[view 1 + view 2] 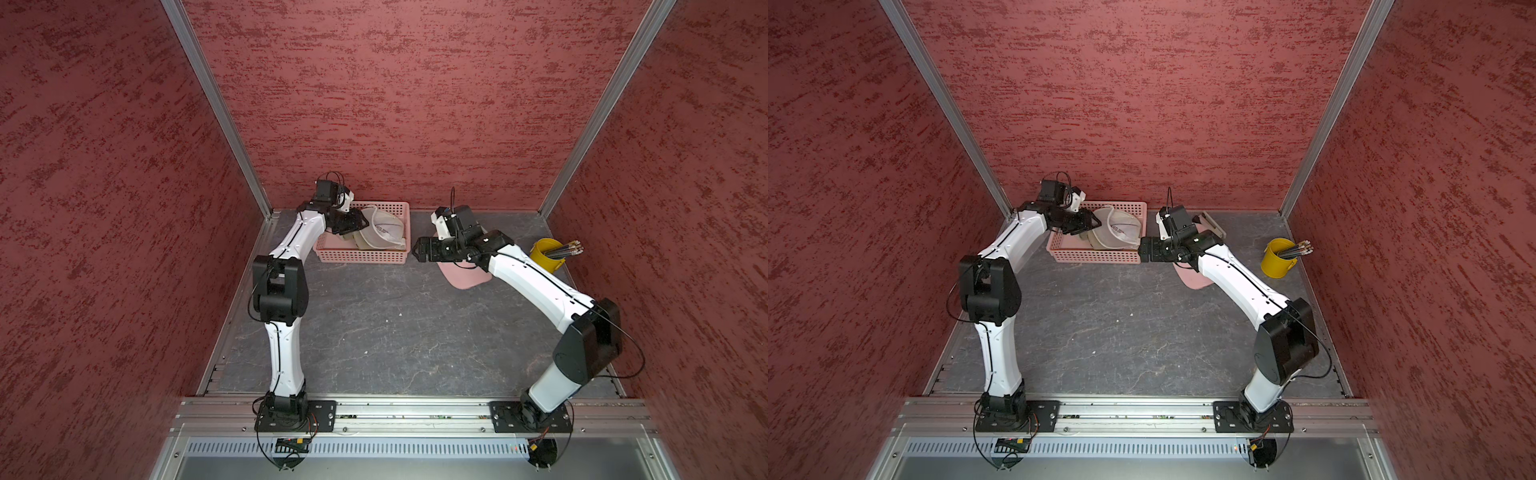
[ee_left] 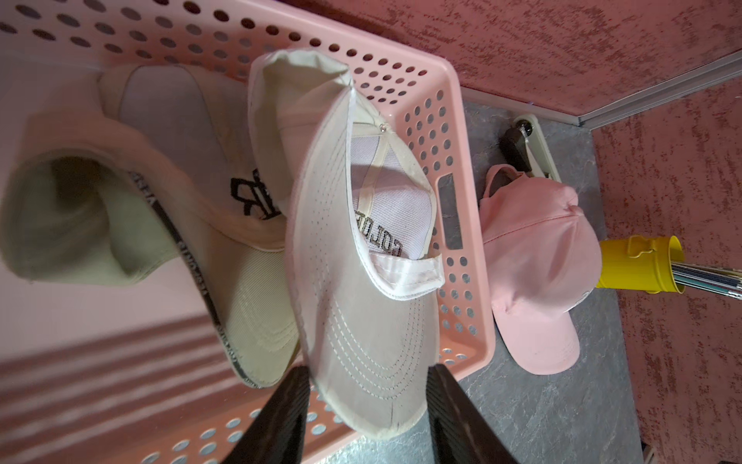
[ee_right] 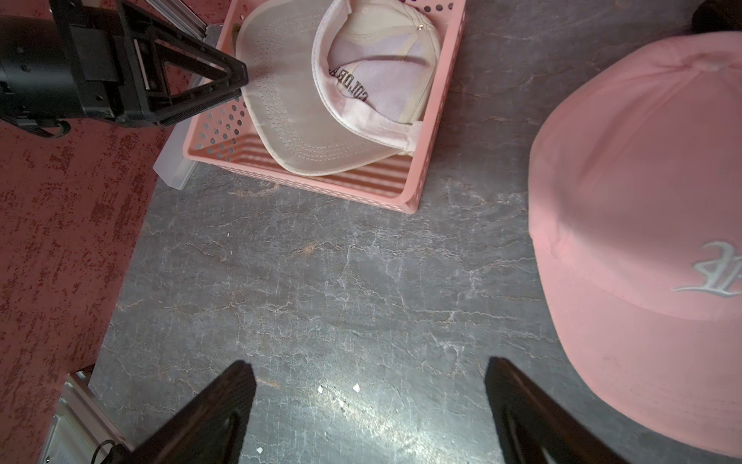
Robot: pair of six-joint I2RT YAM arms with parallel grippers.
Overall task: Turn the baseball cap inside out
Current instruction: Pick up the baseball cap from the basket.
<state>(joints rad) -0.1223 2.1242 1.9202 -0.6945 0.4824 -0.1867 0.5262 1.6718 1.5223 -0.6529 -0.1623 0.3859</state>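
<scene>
**Left gripper** (image 2: 367, 369): the jaws stand about half apart and are at the brim of the white cap (image 2: 353, 313). The brim is not gripped between the fingers (image 2: 281, 413).

- The cap rests tilted in the pink basket (image 2: 469, 168), with its brim toward the gripper.
- The crown's hollow is exposed, and dark lettering shows on its pale inner face.
- A beige cap (image 2: 180, 201) lies beside and beneath it in the same basket, crumpled, with black embroidery.
- In both top views the basket stands at the back of the table (image 1: 395, 332), near the rear wall. The left gripper reaches in over its left end.

**Right gripper** (image 3: 369, 365): the jaws are wide with nothing between them. It hangs over bare table, just beside the basket's right end.

- The pink cap (image 3: 642, 201) lies crown up on the table, just beside this gripper and apart from the basket.
- In the top views the pink cap is partly hidden under the right arm.
- Past it, near the right wall, stands a yellow cup (image 1: 544, 259) holding pencils (image 1: 567, 249).
</scene>
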